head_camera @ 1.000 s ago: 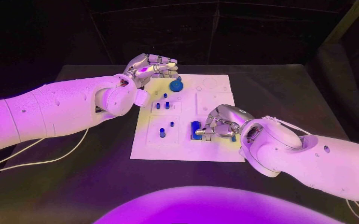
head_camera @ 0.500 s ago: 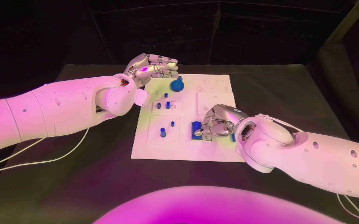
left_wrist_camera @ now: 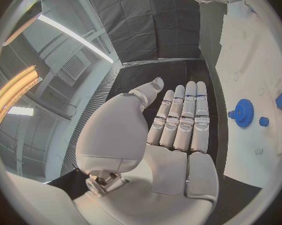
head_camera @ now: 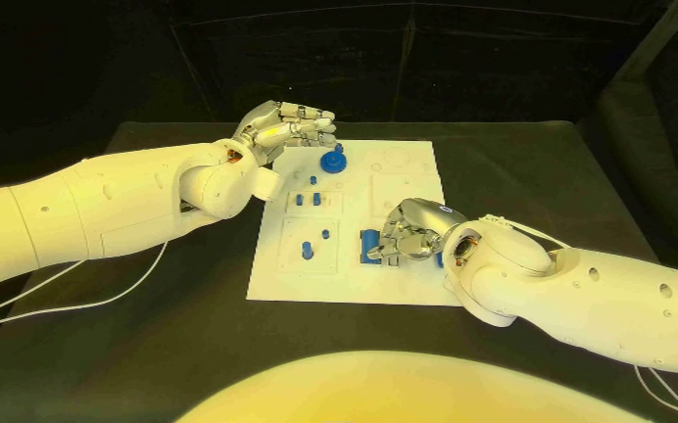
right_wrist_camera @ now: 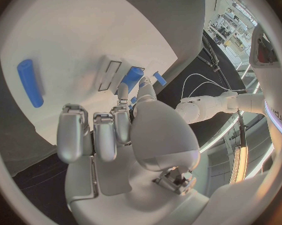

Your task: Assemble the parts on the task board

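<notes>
The right hand (head_camera: 410,232) covers a blue block (head_camera: 370,246) on the board (head_camera: 403,164); its grip is not clear. Left hand (head_camera: 287,129), fingers straight and together, is beside the gear (head_camera: 333,160).

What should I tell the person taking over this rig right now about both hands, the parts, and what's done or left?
Left hand: holds nothing, fingers straight and together, hovering at the far left corner of the task board, beside the blue gear.
Right hand: fingers curled down over the larger blue part near the board's near right area; whether it grips the part cannot be told.
Small blue pegs stand in the board's left half; a blue cylinder lies loose on the board.
Done: some pegs appear seated.
Left: the part under the right hand, the loose cylinder, probably the gear.
</notes>
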